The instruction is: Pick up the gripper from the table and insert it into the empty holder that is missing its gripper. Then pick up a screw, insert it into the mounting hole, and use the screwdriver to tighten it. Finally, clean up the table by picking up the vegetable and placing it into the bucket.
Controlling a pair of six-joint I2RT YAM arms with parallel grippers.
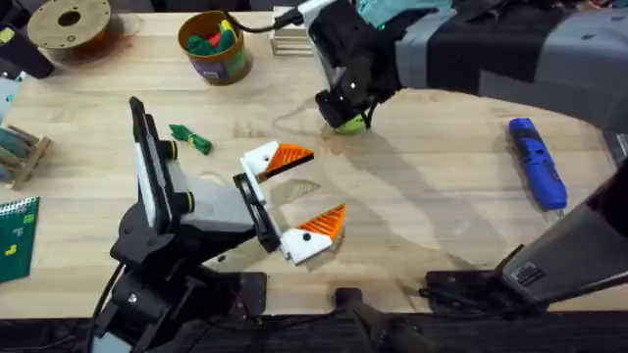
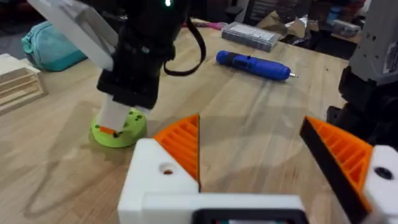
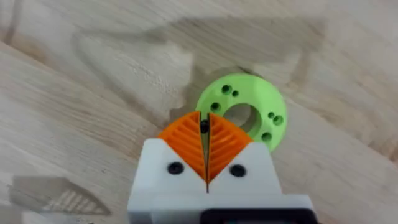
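my right gripper (image 3: 206, 146) is reaching far across the table (image 1: 422, 196) and sits tips-down at the edge of a light-green ring (image 3: 244, 113). its two orange pads (image 3: 186, 144) are pressed flat together. in the left wrist view the same gripper (image 2: 112, 127) touches the ring (image 2: 119, 132) from above.

my left gripper (image 1: 299, 191) hovers low over the middle of the table, spread wide, one orange tip (image 1: 289, 157) well apart from the other, nothing between them.

the vegetable (image 1: 190, 138) lies on the wood just beside my left arm, between it and the bucket (image 1: 215, 47), which stands at the far edge with green and red toys inside. the screwdriver (image 1: 537, 163) lies flat on the right side, well apart from both grippers. a brown spool (image 1: 69, 26) sits in the far left corner. i can't make out a loose orange tip or a bare white holder.
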